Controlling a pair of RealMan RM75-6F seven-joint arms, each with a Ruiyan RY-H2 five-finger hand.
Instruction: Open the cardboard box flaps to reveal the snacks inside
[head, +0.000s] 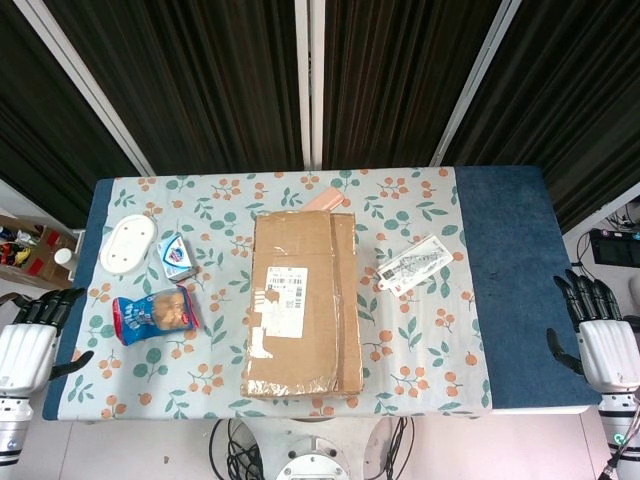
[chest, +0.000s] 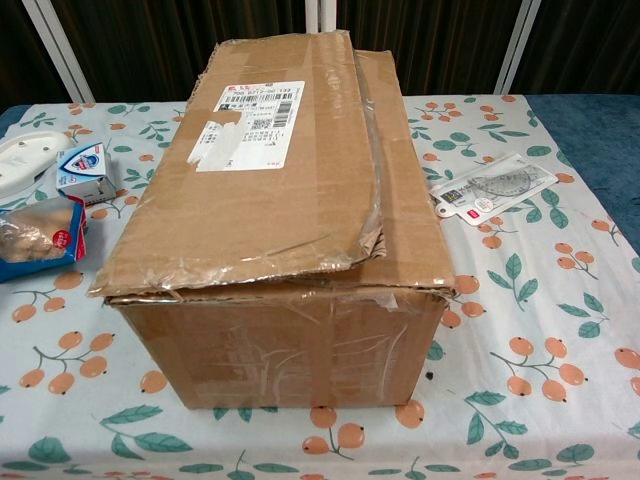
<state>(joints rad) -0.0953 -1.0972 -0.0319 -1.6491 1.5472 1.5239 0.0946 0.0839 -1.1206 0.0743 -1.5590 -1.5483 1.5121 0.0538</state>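
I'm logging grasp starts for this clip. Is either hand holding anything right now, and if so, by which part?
Nothing is held. The left hand and right hand sit off the table edges with fingers spread, apart from the cardboard box, whose flaps are closed.
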